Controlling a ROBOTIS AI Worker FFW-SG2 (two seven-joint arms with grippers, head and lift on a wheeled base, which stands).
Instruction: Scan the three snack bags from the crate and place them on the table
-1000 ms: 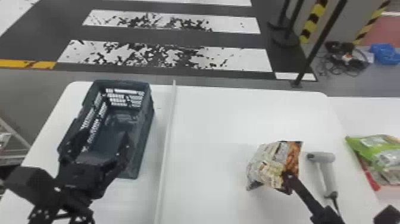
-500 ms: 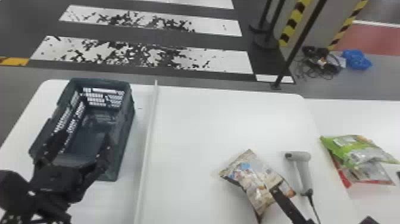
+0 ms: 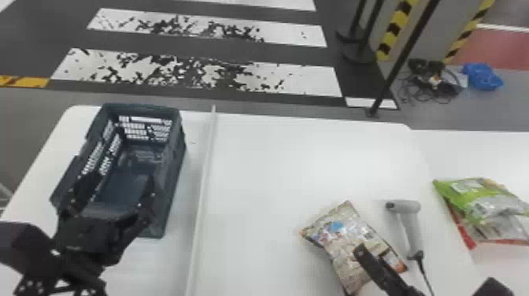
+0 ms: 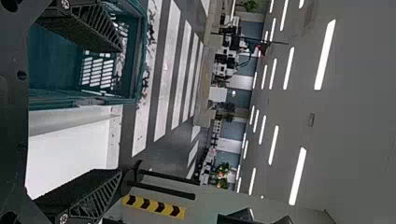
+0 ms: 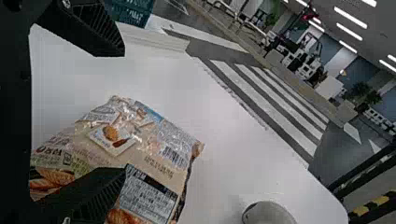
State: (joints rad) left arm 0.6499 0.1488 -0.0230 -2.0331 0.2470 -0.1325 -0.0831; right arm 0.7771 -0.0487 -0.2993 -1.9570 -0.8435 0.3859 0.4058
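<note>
The dark crate (image 3: 167, 197) stands at the left with its bare floor showing. Over its near end my left gripper (image 3: 118, 189) is held with its fingers spread; the left wrist view has that gripper (image 4: 121, 111) beside the crate wall (image 4: 140, 56). A beige snack bag (image 3: 342, 252) lies tilted at the right front, and one finger of my right gripper (image 3: 378, 271) crosses over it. From the right wrist, the gripper (image 5: 123, 109) is wide apart, its lower finger overlapping the bag (image 5: 154, 140). The grey scanner (image 3: 411, 228) rests right of the bag.
A green snack bag (image 3: 472, 197) lies over a red one (image 3: 464, 232) on the side table at the right. A pale raised strip (image 3: 202, 185) runs between crate and bag. The scanner's cable (image 3: 425, 275) trails toward the front edge.
The head view has swung to the right, shifting everything leftward in it. The beige bag has turned and shows a flatter, paler face, with the right gripper's finger further across it.
</note>
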